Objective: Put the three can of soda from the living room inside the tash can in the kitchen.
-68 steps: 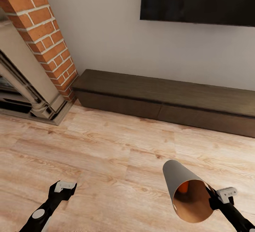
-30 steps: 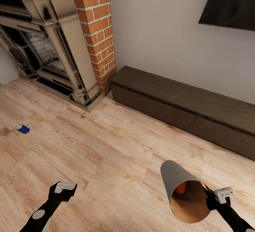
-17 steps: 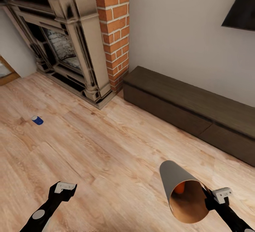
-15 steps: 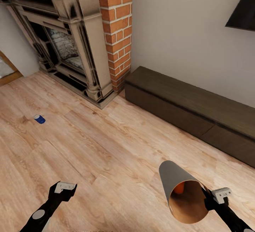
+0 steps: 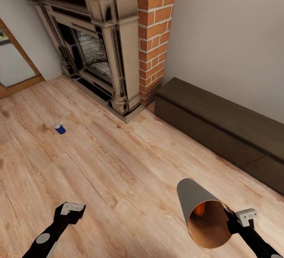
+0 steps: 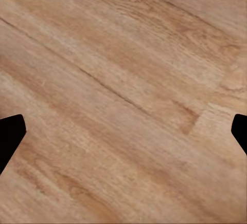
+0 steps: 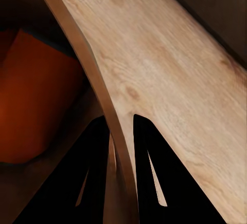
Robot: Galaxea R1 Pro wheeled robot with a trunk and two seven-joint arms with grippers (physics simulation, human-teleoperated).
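My right gripper (image 5: 232, 220) is shut on the rim of the grey trash can (image 5: 193, 197), which it carries tilted with its coppery-brown mouth toward me. An orange soda can (image 5: 199, 209) lies inside the bin. The right wrist view has both fingers (image 7: 146, 152) pinching the rim (image 7: 110, 116), the orange can (image 7: 36, 106) beside them. A dark blue soda can (image 5: 60, 129) stands upright on the wood floor at the left, in front of the fireplace. My left gripper (image 5: 72, 209) hangs low at the left, open over bare floor (image 6: 123, 100).
A brick fireplace (image 5: 114, 45) with a grey-beige stone surround stands ahead at the left. A long dark low cabinet (image 5: 221, 126) runs along the wall at the right. A wood-framed glass door (image 5: 15, 64) is at the far left. Light wood floor (image 5: 118, 171) spreads between them.
The camera has swung left: fireplace and cabinet slid right, the wall TV left the picture, and the blue can came into view. Both grippers and the bin kept their places.
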